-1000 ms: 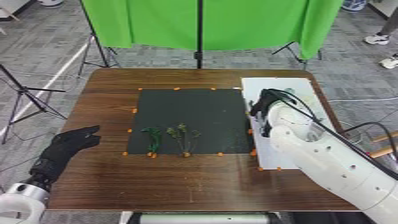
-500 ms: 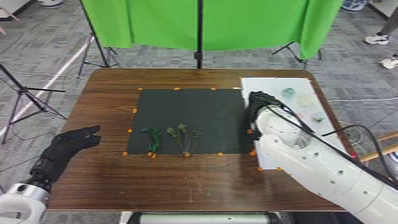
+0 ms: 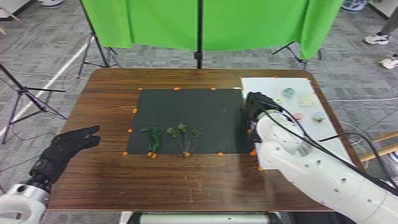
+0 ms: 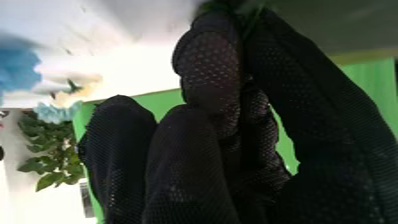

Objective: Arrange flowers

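Apparently transfer step. Left hand [image 3: 69, 142], eight o'clock, relaxed. Green stem [image 3: 154, 140] and thin sprigs [image 3: 183, 136] lie near six o'clock on dark mat [image 3: 182, 107]. Right hand [image 3: 258, 109], mat's three o'clock, pinches greenery [image 4: 258, 15]; next, probably lower it beside them.

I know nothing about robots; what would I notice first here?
Probably the bright green cloth hanging beyond the brown table. Then, in black gloves, the robot's left hand beside the dark mat and right hand at its right edge. Green sprigs lie on the mat.
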Robot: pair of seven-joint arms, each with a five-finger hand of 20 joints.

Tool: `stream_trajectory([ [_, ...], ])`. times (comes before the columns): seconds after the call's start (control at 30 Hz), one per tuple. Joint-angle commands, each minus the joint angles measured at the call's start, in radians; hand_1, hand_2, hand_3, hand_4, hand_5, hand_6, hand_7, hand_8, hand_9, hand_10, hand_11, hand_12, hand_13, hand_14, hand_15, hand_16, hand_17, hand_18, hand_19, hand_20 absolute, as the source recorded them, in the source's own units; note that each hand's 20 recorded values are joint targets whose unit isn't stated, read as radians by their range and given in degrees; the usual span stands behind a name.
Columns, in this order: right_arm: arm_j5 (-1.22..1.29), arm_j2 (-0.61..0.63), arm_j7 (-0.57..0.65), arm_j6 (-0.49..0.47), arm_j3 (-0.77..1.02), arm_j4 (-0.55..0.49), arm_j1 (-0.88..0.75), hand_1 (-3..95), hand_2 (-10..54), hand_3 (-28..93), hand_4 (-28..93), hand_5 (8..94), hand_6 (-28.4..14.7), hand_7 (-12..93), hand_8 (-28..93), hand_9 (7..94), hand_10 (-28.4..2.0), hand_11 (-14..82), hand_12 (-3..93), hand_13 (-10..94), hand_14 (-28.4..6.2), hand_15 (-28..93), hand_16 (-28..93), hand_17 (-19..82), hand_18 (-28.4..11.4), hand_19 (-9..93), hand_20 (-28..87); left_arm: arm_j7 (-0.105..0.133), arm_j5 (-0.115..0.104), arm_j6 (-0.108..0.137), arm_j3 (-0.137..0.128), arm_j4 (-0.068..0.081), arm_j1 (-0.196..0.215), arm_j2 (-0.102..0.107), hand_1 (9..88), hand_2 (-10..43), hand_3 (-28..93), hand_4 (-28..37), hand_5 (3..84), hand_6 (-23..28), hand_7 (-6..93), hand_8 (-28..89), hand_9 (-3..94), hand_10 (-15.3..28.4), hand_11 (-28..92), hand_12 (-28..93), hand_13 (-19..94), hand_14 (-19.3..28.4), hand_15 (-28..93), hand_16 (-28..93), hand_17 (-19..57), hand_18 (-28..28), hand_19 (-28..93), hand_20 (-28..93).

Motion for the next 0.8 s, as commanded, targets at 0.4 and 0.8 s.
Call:
stream_trajectory([
  [0.4,0.052,-0.033,-0.046,0.106,0.066,-0.224,-0.104,55.0,-9.5,57,12,80.6,-6.5,38,24,87.2,-12.3,58.9,29.9,94,0.3,78,24,77,-12.9,93,67,-0.020,0.005,-0.019,-0.003,-0.001,0.011,-0.003,29.7,-2.3,62,-18.4,46.1,7.0,7.5,-5,45.7,15.4,18,11,35,19.7,16,0,3.6,14.3,14,14],
  [0.8,0.060,-0.102,-0.030,0.079,0.075,-0.228,-0.190,55.1,-9.5,57,12,80.4,-6.5,38,24,87.3,-12.2,59.1,29.4,94,0.6,78,24,78,-12.3,93,66,-0.027,0.004,-0.026,-0.005,-0.001,0.015,-0.001,29.7,-2.4,62,-18.3,46.0,7.0,7.5,-5,45.6,15.4,18,11,35,19.7,16,0,3.6,14.3,14,14],
])
